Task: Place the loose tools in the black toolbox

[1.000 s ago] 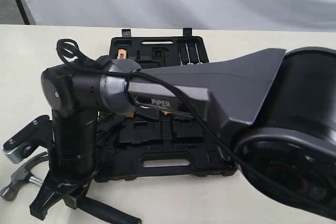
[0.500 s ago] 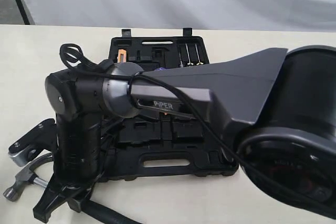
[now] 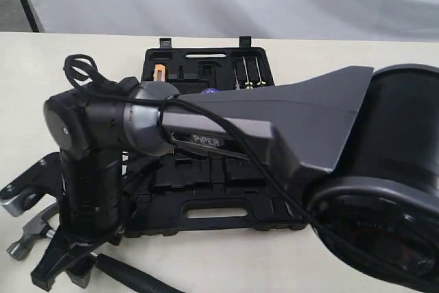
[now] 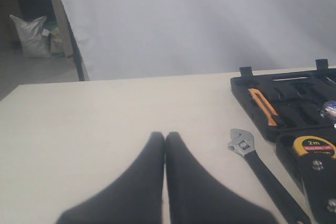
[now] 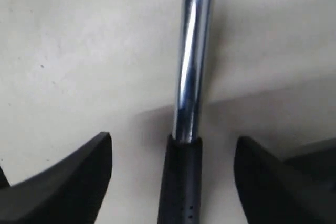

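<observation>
The claw hammer lies on the table at the front left. Its chrome shaft and black grip run between the fingers of my right gripper. That gripper points down over the hammer, open, with a gap on each side of the grip. The adjustable wrench lies on the table beside the black toolbox. The toolbox lies open, largely hidden by my right arm. A purple-white bit of the tape roll shows in its far half. My left gripper is shut and empty, above bare table.
A yellow tape measure and an orange utility knife sit in the toolbox recesses. My right arm stretches across the box from the right. A white backdrop stands behind the table's far edge.
My right gripper has opened wider over the hammer. The hammer lies where it was.
</observation>
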Action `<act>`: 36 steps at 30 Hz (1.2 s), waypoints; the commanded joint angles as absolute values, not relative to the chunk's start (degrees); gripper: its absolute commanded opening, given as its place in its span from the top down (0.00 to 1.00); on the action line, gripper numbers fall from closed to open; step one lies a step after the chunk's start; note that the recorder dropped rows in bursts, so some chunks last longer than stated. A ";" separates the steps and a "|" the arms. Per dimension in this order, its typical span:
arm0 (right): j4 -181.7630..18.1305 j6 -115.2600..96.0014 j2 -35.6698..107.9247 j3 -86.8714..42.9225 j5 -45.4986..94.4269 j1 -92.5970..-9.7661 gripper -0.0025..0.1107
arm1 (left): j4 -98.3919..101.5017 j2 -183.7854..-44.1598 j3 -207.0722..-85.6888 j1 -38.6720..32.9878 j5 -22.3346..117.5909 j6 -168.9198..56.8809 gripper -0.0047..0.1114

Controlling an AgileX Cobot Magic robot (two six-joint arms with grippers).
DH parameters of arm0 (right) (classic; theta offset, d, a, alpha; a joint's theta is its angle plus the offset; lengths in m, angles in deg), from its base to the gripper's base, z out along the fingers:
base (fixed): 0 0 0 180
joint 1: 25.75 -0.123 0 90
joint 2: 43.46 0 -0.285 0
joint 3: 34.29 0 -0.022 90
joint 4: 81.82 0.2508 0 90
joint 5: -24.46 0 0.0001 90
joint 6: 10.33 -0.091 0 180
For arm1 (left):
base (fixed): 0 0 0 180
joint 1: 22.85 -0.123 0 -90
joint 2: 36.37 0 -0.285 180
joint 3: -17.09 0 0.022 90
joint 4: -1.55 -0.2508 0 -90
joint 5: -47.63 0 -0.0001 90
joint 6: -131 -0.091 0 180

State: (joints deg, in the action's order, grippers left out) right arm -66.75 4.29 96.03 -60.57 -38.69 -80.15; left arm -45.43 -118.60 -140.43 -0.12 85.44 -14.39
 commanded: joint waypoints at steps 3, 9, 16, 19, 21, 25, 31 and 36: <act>-67.49 4.95 95.18 -64.84 -33.29 -80.12 0.41 | -44.65 -118.14 -139.89 -0.31 84.46 -13.80 0.95; -66.90 6.63 95.41 -64.95 -28.15 -80.12 0.41 | -44.65 -118.14 -139.89 -0.31 84.46 -13.80 0.95; -67.04 7.67 97.46 -64.95 -22.93 -81.93 0.41 | -44.65 -118.14 -139.89 -0.31 84.46 -13.80 0.95; -67.18 7.67 99.02 -64.95 -21.27 -81.92 0.41 | -44.65 -118.14 -139.89 -0.31 84.46 -13.80 0.95; -67.18 7.67 99.48 -64.95 -20.36 -81.92 0.41 | -44.65 -118.14 -139.89 -0.31 84.46 -13.80 0.95; -67.03 8.64 99.99 -64.95 -19.54 -81.92 0.41 | -44.65 -118.14 -139.89 -0.31 84.46 -13.80 0.95; -67.14 10.33 101.09 -64.95 -19.08 -81.92 0.58 | -44.65 -118.14 -139.89 -0.31 84.46 -13.80 0.95; -68.23 10.31 102.83 -64.95 -19.71 -81.92 0.88 | -44.65 -118.14 -139.89 -0.31 84.46 -13.80 0.95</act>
